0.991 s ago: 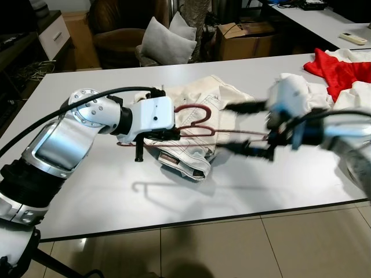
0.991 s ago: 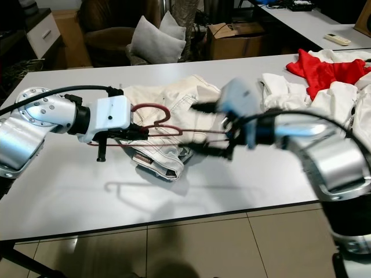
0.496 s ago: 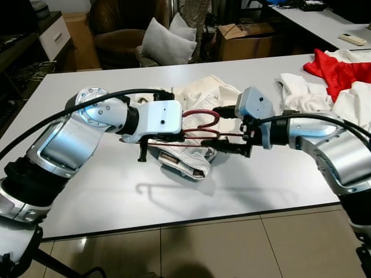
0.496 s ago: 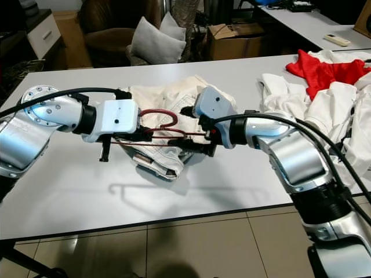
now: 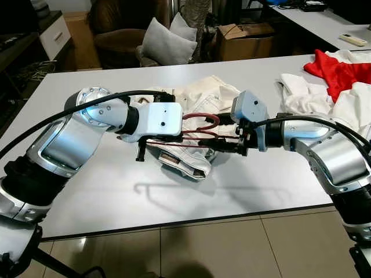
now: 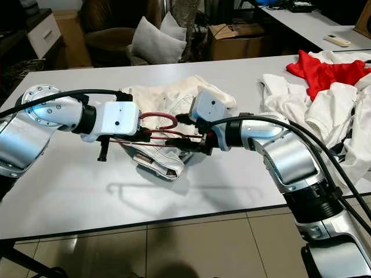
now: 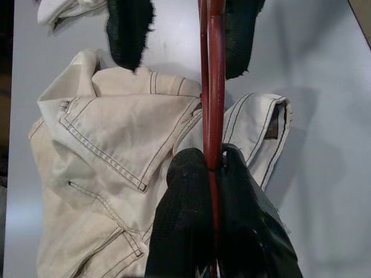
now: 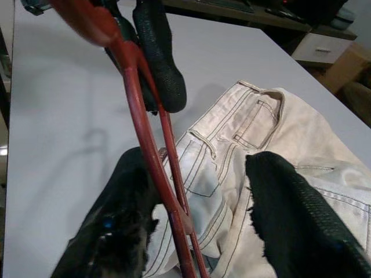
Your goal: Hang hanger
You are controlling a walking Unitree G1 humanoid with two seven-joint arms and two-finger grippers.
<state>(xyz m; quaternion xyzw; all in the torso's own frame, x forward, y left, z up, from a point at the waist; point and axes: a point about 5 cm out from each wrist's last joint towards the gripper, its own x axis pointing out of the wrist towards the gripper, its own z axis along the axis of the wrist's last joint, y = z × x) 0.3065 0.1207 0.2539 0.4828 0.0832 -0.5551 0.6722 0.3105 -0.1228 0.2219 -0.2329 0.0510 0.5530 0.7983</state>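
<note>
Claw on the right (image 5: 204, 136), fingers spread, had just arrived around the red hanger (image 5: 200, 123) pinched by the left claw (image 5: 181, 138) above the worktop (image 5: 104, 197); a handover seemed near.

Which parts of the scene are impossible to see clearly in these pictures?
- Hanger: its left end, behind the left pincer housing in the eye views.
- Jeans: the middle, behind both arms.
- Remote buttons: too small, left eye view.
- Red cloth: cut by the frame edge.
</note>
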